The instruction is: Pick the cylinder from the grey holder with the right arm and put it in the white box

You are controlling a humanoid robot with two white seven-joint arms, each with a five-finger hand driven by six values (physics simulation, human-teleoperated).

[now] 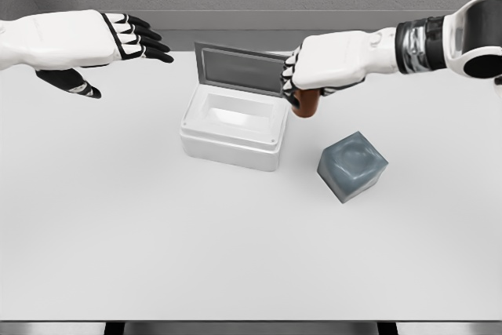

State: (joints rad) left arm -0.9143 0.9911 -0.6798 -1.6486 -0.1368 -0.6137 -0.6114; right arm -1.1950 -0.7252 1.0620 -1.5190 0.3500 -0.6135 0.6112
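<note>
1. Grey walls stood behind a pale table [118, 256] that filled most of the head view.
2. On the table sat one white box [234, 127], its lid [238, 69] raised at the back, and one grey holder [352, 165] just to its right, apart from it.
3. One reddish-brown cylinder [307, 104] was off the holder, held in the air between holder and box, beside the box's right rim.
4. The right hand [329, 64] had its fingers curled down around the cylinder's upper part; only the lower end showed beneath them.
5. The left hand [102, 41] hovered well to the left of the box, fingers stretched out flat and holding nothing.
6. Judged from its look, the cylinder was small, stiff and light, probably smooth-sided, so it could slip if the grip loosened.
7. A hold around the upper side, fingers opposite thumb, seemed the sound one, leaving the bottom free to go into the box.
8. Count: one cylinder, one holder, one box, two hands.
</note>
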